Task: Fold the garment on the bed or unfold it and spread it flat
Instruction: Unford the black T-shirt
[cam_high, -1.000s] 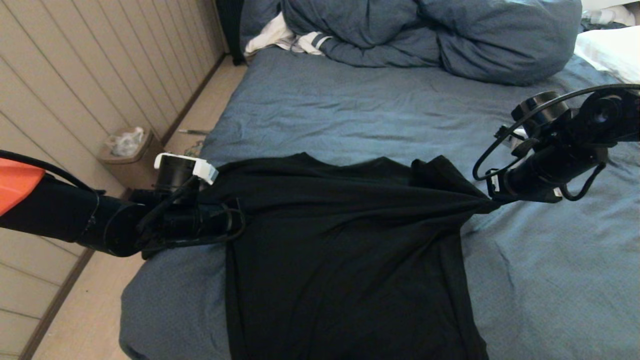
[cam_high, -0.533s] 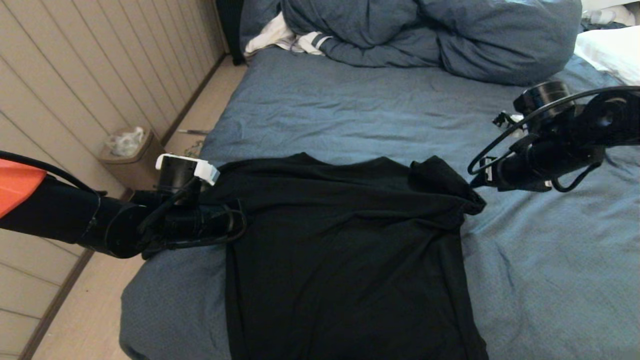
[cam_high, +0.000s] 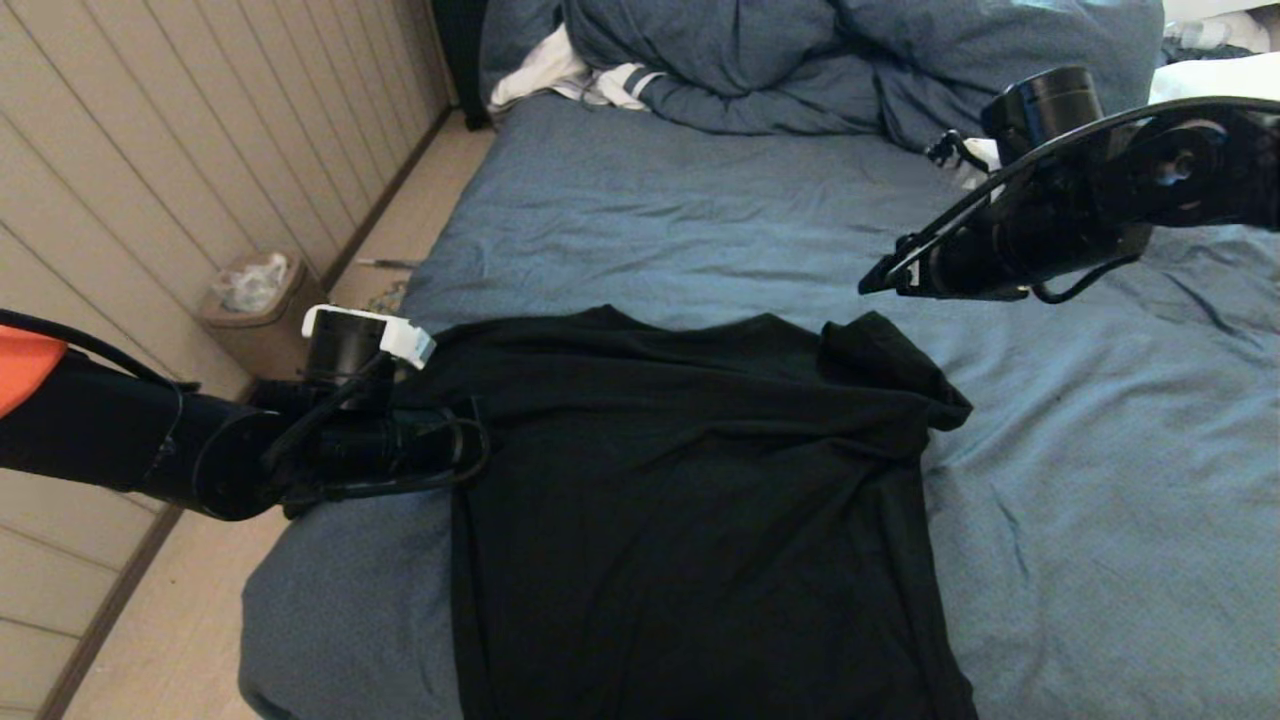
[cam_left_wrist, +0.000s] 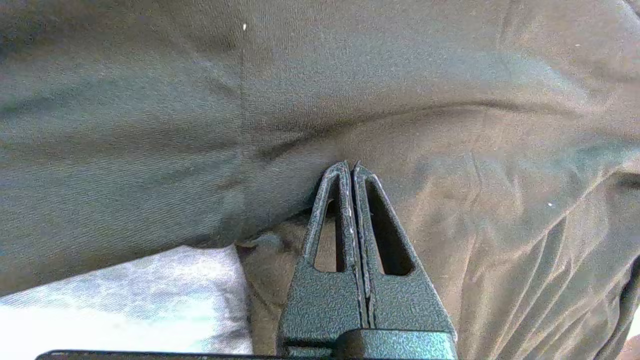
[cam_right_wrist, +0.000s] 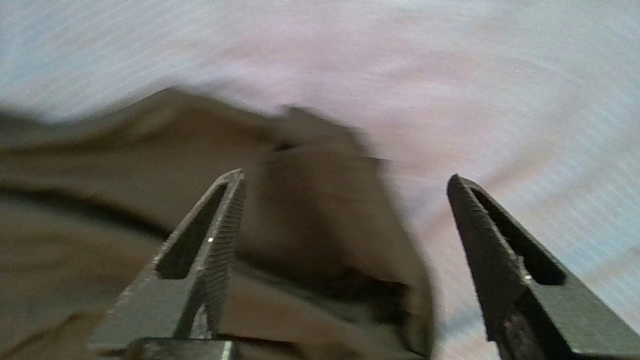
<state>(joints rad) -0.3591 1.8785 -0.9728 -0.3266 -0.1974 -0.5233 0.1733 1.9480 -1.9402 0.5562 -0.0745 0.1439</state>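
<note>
Head view: I see a bin (cam_high: 258, 318) holding crumpled white material beside the bed (cam_high: 700, 220). The garment (cam_high: 690, 500) lies plain black on the bed; the left gripper (cam_high: 470, 440) is at its left edge, the right gripper (cam_high: 880, 282) hangs above its right sleeve, clear of it.

Left wrist view: left gripper (cam_left_wrist: 351, 167) pinched together, tips against the garment (cam_left_wrist: 450, 100).

Right wrist view: right gripper (cam_right_wrist: 345, 182) spread wide, nothing held, over the garment (cam_right_wrist: 320, 200).

A bulky blue duvet (cam_high: 850, 70) is lying heaped beside a white striped cloth (cam_high: 575, 80); a small bin (cam_high: 255, 315) is standing by the panelled wall (cam_high: 150, 170).
</note>
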